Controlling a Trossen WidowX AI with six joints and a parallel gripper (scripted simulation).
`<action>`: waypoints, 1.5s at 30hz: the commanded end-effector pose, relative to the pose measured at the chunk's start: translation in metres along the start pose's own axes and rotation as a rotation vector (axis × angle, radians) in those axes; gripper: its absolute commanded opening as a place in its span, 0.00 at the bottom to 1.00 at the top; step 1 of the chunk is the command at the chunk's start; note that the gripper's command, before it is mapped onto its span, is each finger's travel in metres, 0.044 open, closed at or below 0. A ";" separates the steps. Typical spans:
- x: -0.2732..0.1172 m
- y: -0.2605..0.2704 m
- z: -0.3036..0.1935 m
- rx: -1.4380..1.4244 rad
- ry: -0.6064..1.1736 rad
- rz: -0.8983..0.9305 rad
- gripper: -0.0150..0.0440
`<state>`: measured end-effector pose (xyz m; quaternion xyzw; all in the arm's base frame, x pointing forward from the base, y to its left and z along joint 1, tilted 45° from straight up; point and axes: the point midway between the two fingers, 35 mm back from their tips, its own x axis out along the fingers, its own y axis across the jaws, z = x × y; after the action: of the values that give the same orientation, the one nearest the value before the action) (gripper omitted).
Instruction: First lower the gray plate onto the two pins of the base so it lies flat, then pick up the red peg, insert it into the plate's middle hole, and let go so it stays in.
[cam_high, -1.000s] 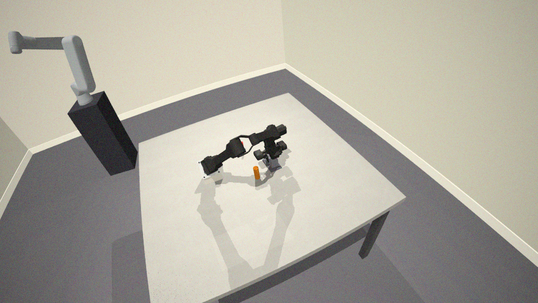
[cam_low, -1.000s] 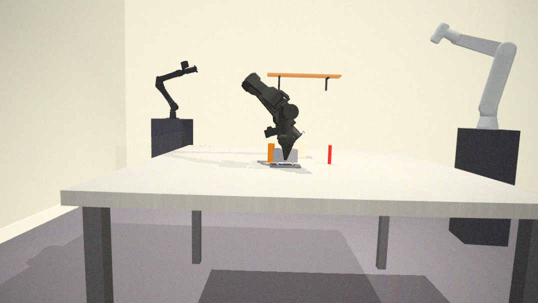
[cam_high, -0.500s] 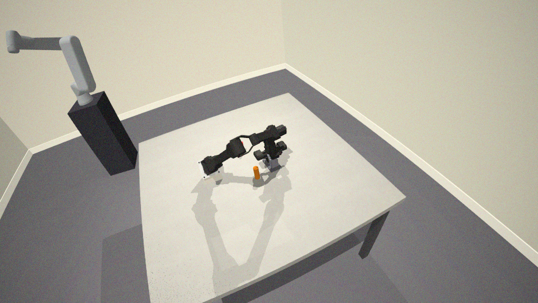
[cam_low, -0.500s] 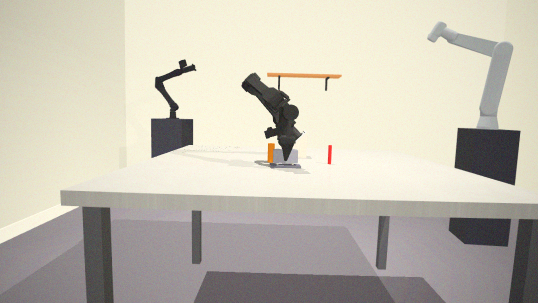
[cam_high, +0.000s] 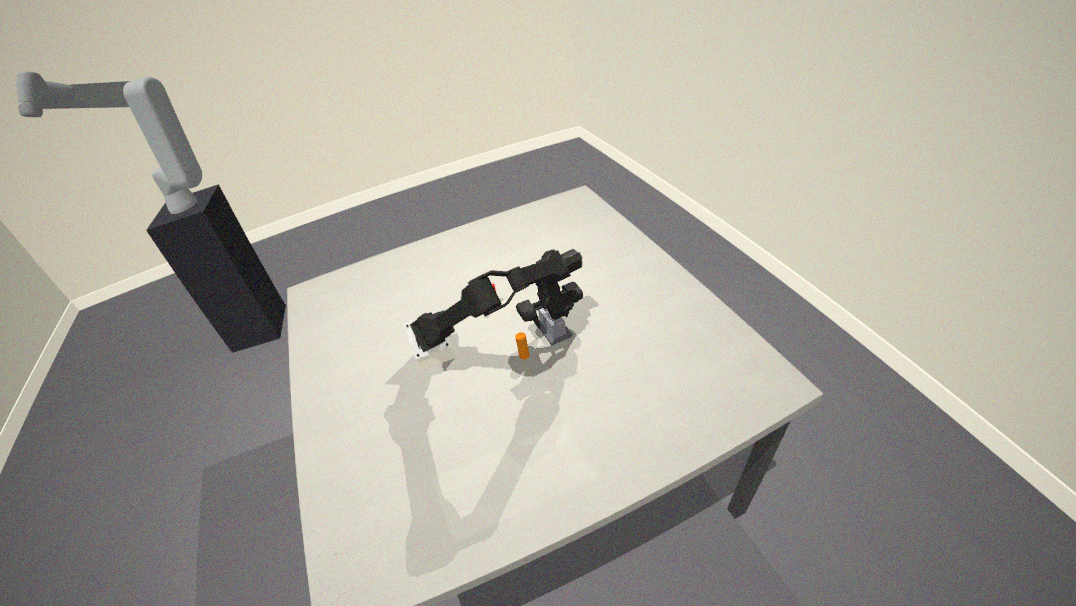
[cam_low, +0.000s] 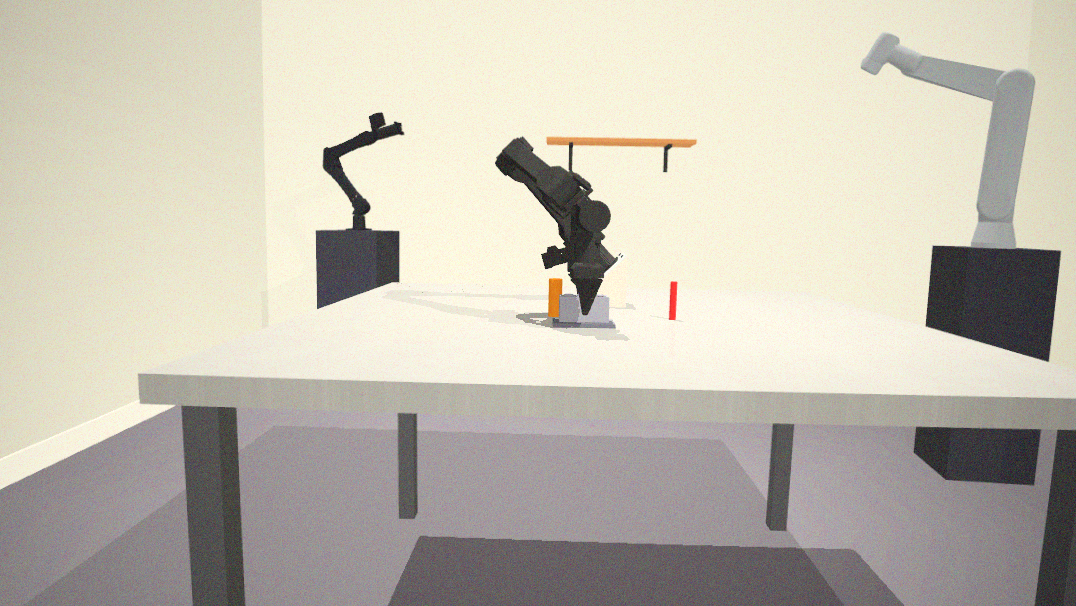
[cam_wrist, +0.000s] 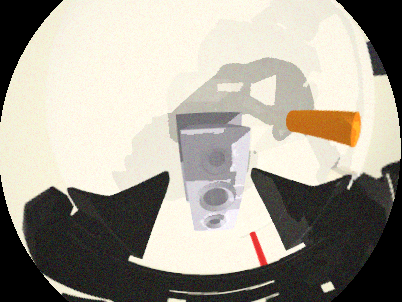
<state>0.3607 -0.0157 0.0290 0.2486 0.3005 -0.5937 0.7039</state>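
The gray plate (cam_high: 554, 325) (cam_low: 600, 309) (cam_wrist: 197, 162) sits on the dark base (cam_low: 608, 325) (cam_wrist: 192, 120) and looks level in the exterior view. Its three holes face up in the wrist view; the pins are hidden under it. My gripper (cam_low: 585, 311) (cam_wrist: 210, 174) is open, with its fingers on both sides of the plate and gaps beside it in the wrist view. The red peg (cam_low: 673, 301) (cam_wrist: 258, 249) stands upright on the table, to the right of the plate in the exterior view. In the top view my arm mostly hides it.
An orange cylinder (cam_high: 522, 346) (cam_low: 554, 297) (cam_wrist: 322, 126) stands upright close to the base. My arm reaches over the table (cam_high: 677, 361) (cam_low: 451, 361). A light gray arm (cam_high: 161, 135) (cam_low: 1005, 150) and a black arm (cam_low: 342, 173) stand on pedestals beyond the table.
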 end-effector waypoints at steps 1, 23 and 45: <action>0.000 0.000 0.000 0.002 0.000 0.000 1.00; -0.121 -0.005 -0.046 -0.088 0.017 0.001 1.00; -0.086 -0.106 -0.198 -0.429 0.011 -0.004 1.00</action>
<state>0.2245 0.1772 -0.0317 0.1080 0.4233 -0.5131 0.7389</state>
